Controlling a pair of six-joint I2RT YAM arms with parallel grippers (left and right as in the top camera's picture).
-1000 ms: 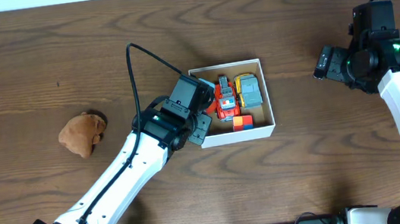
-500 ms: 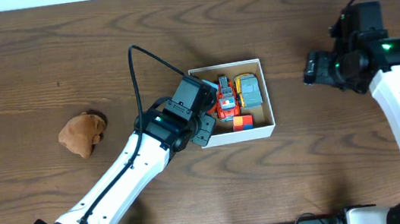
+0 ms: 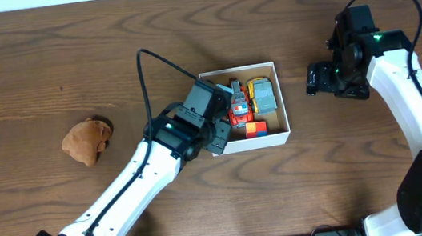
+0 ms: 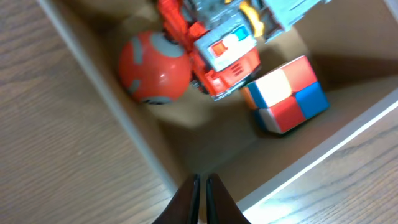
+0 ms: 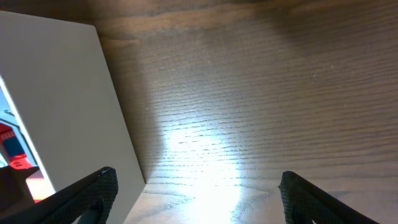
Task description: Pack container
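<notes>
The container (image 3: 281, 100) is a small white-walled box with a tan inside, at the table's middle. In it lie a red toy truck (image 3: 238, 108), a grey and yellow truck (image 3: 263, 95) and a red, white and blue cube (image 3: 255, 128). The left wrist view shows the truck (image 4: 217, 46), the cube (image 4: 286, 93) and a red ball (image 4: 154, 68) beside the box wall (image 4: 115, 106). My left gripper (image 4: 201, 178) is shut on nothing, its tips over the box's near left corner (image 3: 224, 135). Right of the box, my right gripper (image 3: 314, 79) stands open over bare wood (image 5: 199, 186), facing the white outer wall (image 5: 62, 93).
A brown plush lump (image 3: 87, 141) lies on the wood at the left, well away from the box. The left arm's black cable (image 3: 144, 78) loops above the table just left of the box.
My left gripper has closed its jaws while staying over the box's corner. The right arm has swung left, bringing its open gripper closer to the box's right wall.
</notes>
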